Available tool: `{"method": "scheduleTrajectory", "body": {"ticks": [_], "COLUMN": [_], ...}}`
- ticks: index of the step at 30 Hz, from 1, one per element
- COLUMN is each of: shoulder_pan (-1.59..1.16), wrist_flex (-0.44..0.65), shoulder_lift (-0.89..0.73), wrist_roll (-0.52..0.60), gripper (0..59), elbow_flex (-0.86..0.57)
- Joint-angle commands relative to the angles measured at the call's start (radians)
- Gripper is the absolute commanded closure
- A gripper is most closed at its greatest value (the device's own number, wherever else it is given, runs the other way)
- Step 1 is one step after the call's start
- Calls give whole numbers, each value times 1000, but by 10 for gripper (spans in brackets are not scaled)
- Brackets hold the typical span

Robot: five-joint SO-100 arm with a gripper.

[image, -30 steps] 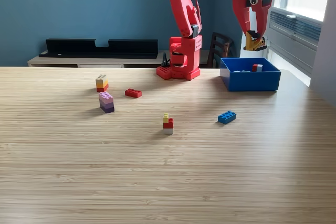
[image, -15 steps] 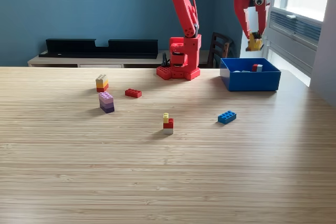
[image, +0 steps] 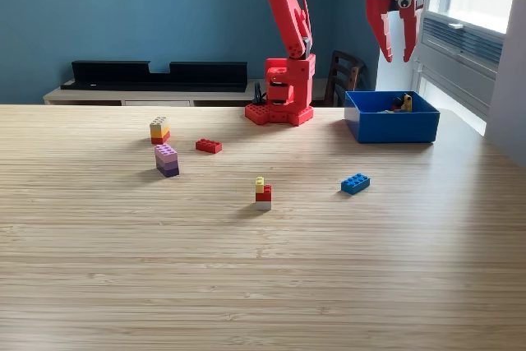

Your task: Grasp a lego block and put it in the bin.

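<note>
In the exterior view my red gripper (image: 397, 57) hangs open above the blue bin (image: 391, 126) at the table's back right, with nothing between its fingers. Inside the bin lie a yellow and orange lego block (image: 407, 102) and other small blocks. On the table are a blue block (image: 355, 183), a yellow-red-grey stack (image: 262, 194), a flat red block (image: 209, 146), a purple stack (image: 167, 159) and a yellow-orange stack (image: 159, 130).
The arm's red base (image: 282, 92) stands at the table's back edge, left of the bin. A low shelf with a black object (image: 156, 74) runs along the blue wall behind. A chair (image: 343, 76) and a window unit (image: 464, 47) are at the right.
The yellow and orange block held between the fingers a second ago has dropped into the bin. The gripper shifted slightly and now stands open and empty.
</note>
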Motion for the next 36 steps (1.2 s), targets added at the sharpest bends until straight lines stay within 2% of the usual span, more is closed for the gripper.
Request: {"method": "scheduleTrajectory", "body": {"ticks": [1, 9, 16, 20, 36], "shoulder_pan": [278, 839, 1216, 1302, 1350], "wrist_flex": [5, -5, -118, -179, -212], "shoulder_lift": [31, 31, 31, 31, 31], "wrist_roll": [8, -26, -89, -123, -129], "gripper": [585, 585, 585, 585, 585], "elbow_flex": [-97, -138, -84, -31, -11]}}
